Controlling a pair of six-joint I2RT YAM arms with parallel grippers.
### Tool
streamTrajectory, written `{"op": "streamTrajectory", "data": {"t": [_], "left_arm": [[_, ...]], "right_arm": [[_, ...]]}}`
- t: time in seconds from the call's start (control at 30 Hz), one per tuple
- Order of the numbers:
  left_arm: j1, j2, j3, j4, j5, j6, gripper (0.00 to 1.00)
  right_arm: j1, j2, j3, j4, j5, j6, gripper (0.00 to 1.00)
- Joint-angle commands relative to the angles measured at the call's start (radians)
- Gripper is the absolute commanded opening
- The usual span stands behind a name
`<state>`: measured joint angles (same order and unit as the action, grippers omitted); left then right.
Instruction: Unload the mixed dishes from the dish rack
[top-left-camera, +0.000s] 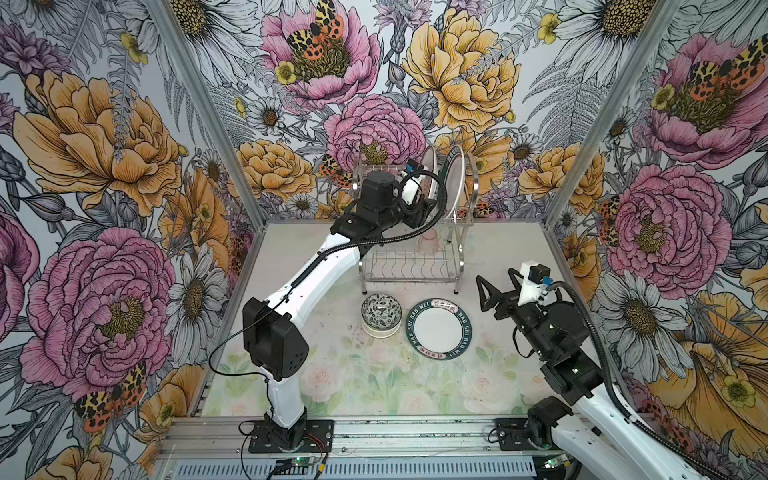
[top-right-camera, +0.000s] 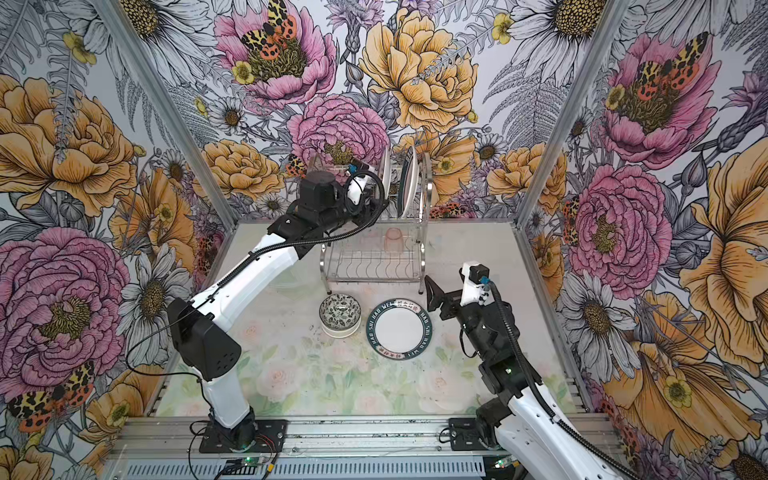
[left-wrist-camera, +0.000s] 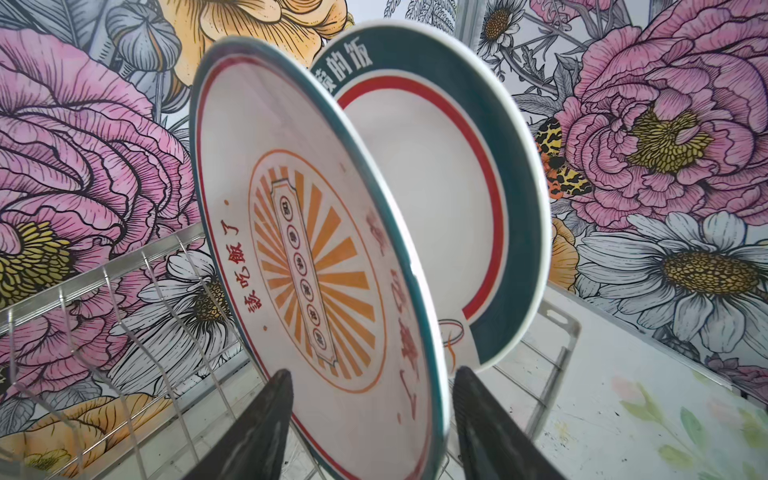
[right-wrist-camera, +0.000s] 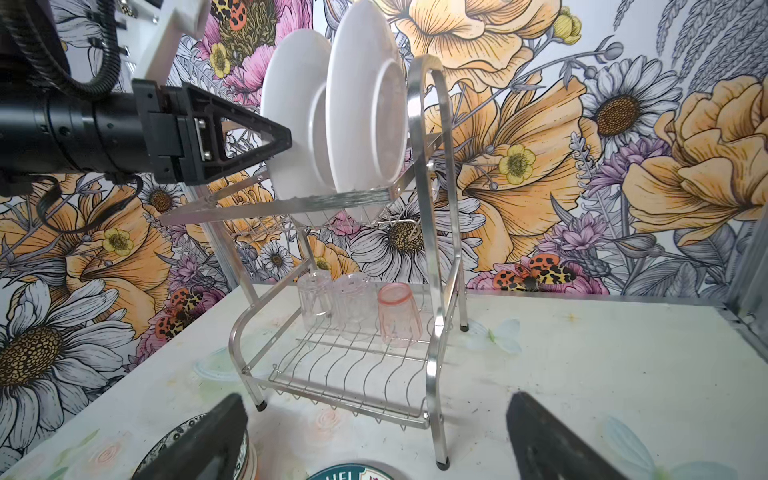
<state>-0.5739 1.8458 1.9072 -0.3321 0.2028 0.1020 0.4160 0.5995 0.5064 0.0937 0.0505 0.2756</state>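
- Nearest me, around the middle of the table (top-left-camera: 332, 374), a teal-rimmed plate (top-left-camera: 440, 328) lies flat. A patterned bowl (top-left-camera: 381, 313) sits just beside it at its 9 o'clock.
- At the plate's 2 o'clock my right gripper (top-left-camera: 493, 275) hangs above the table, fingers spread wide, holding nothing.
- At the plate's 12 o'clock stands the dish rack (top-left-camera: 409, 272), with two wire shelves.
- At the back of the lower shelf a pink cup (right-wrist-camera: 399, 316) and two clear cups (right-wrist-camera: 315, 299) stand in a row.
- Toward the upper shelf's 3 o'clock end, a sunburst plate (left-wrist-camera: 311, 249) and a teal-banded plate (left-wrist-camera: 511, 187) stand on edge, side by side.
- My left gripper (left-wrist-camera: 372, 370) is at the upper shelf, fingers spread to either side of the sunburst plate's rim. One finger stands clear of the rim, so it is not pinching.
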Motion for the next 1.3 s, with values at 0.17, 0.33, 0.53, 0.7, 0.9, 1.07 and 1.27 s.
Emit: {"op": "streamTrajectory", "data": {"t": [0.17, 0.33, 0.53, 0.7, 0.9, 1.07, 1.27], "left_arm": [[-0.006, 0.036, 0.029, 0.066, 0.016, -0.050, 0.51], [-0.006, 0.024, 0.012, 0.094, -0.008, -0.099, 0.43], [-0.031, -0.015, -0.035, 0.118, -0.066, -0.073, 0.38], [-0.051, -0.068, -0.099, 0.175, -0.121, -0.067, 0.33], [-0.088, -0.100, -0.141, 0.221, -0.213, -0.014, 0.27], [-0.107, -0.111, -0.152, 0.240, -0.247, 0.014, 0.24], [-0.109, -0.106, -0.157, 0.242, -0.265, 0.005, 0.20]], "right_arm": [[0.007, -0.056, 0.012, -0.096, 0.114, -0.002, 1.00], [0.007, -0.078, 0.005, -0.112, 0.128, -0.007, 1.00], [0.007, -0.087, 0.001, -0.104, 0.173, -0.009, 1.00], [0.007, -0.081, 0.006, -0.112, 0.163, -0.031, 1.00], [0.007, -0.075, -0.010, -0.089, 0.159, -0.021, 1.00], [0.008, -0.065, -0.016, -0.069, 0.144, -0.030, 1.00], [0.008, -0.056, -0.016, -0.052, 0.142, -0.040, 1.00]]}}
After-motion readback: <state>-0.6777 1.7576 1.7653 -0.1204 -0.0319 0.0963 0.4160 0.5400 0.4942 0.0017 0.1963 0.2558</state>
